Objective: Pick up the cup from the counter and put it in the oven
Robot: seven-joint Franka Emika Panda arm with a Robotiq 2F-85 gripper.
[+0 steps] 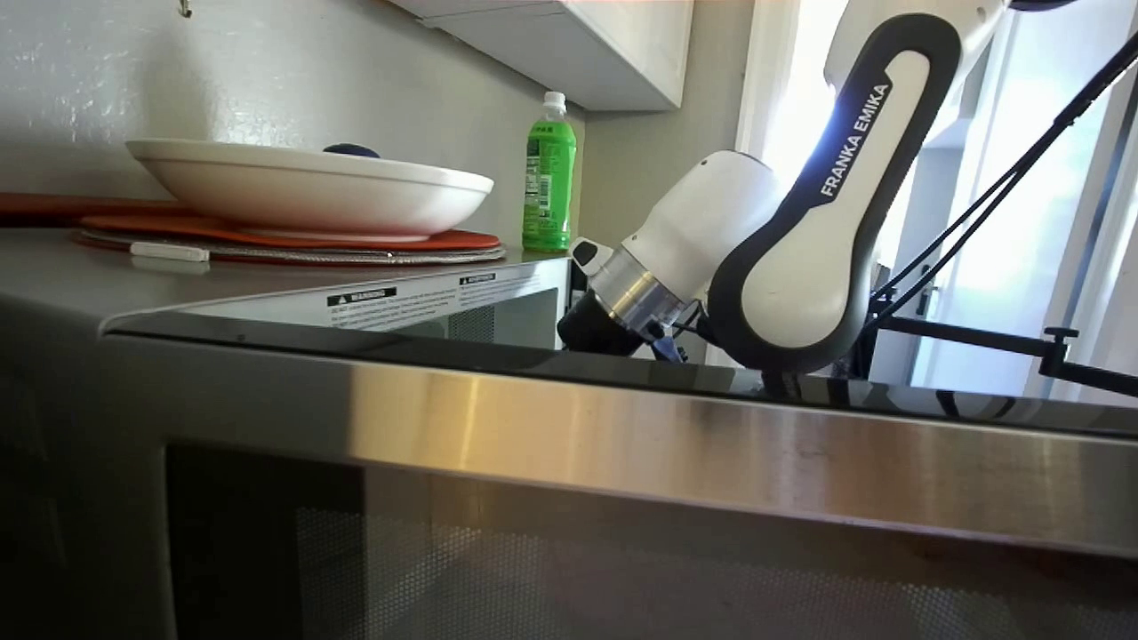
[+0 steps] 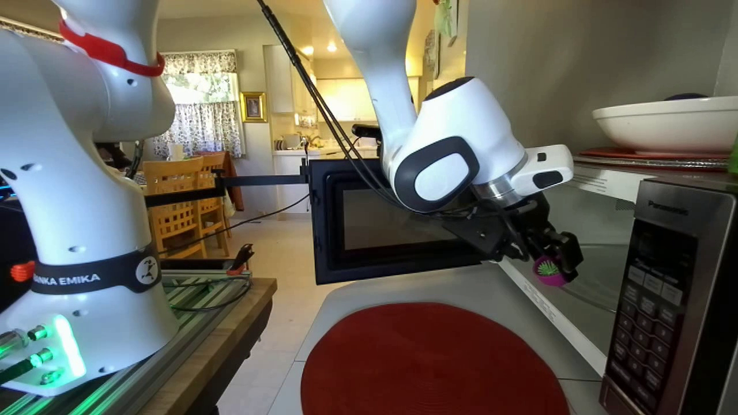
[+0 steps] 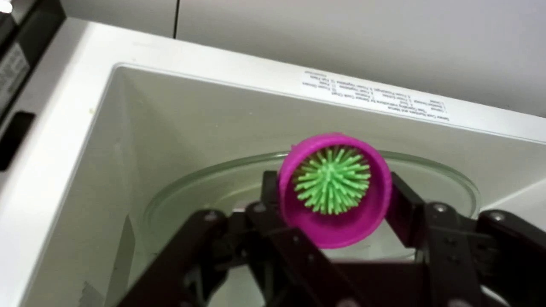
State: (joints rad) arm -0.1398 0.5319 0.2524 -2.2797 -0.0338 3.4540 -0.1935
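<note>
Kitchen interior: pale wall cabinets (image 2: 340, 98) and light wooden chairs (image 2: 173, 168) form the background. A flat, pale grey counter (image 2: 375, 291) carries a round, dark red mat (image 2: 432, 363) near its rounded corner; along one edge of the counter lies the mouth of a steel-and-black microwave oven (image 2: 709, 219), its black-framed door (image 2: 386, 225) open. A round, magenta cup (image 3: 335, 226), with a bright green, bristly tuft (image 3: 332, 181) inside, hangs in the gripper at the oven's mouth; in the wrist view it overlies the clear glass turntable (image 3: 230, 181). Whether it lies fully inside the oven's front frame, or its base touches anything, cannot be told. The jaws of the black gripper (image 3: 335, 192) are closed on the cup, bearing on opposite sides of its outer wall. In an exterior view the cup leans, mouth toward the viewer. Handling, by judgement: the cup is probably moulded plastic or silicone, light, smooth and hard to break; a rubbery wall would give under pressure. The best hold is across opposite walls, just below the rim; the tuft, which may bend or come loose, makes a poor handle. Righting the cup before release would guard against rolling.
</note>
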